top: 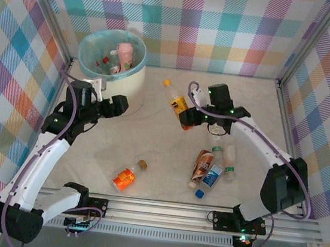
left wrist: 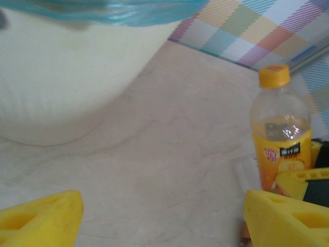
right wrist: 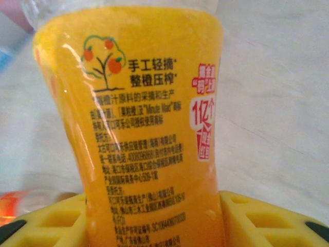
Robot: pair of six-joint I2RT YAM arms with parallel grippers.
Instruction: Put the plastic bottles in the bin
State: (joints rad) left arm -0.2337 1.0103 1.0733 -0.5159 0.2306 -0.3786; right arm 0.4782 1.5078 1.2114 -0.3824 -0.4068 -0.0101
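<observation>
At counter centre, right hand clamped low on clear yellow-capped plastic bottle with orange label, probably for carrying over. Left hand apart, empty, beside round cream teal-lined bin, far left.

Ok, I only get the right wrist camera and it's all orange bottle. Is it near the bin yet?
Observer: Not yet. The bin sits at the back left; your orange bottle is mid-table, to its right.
Operator: Anything inside the bin?
Observer: Yes, a pink bottle, with more stuff beside it.
Operator: What's the other arm doing?
Observer: Its fingers are open and empty, right beside the bin.
</observation>
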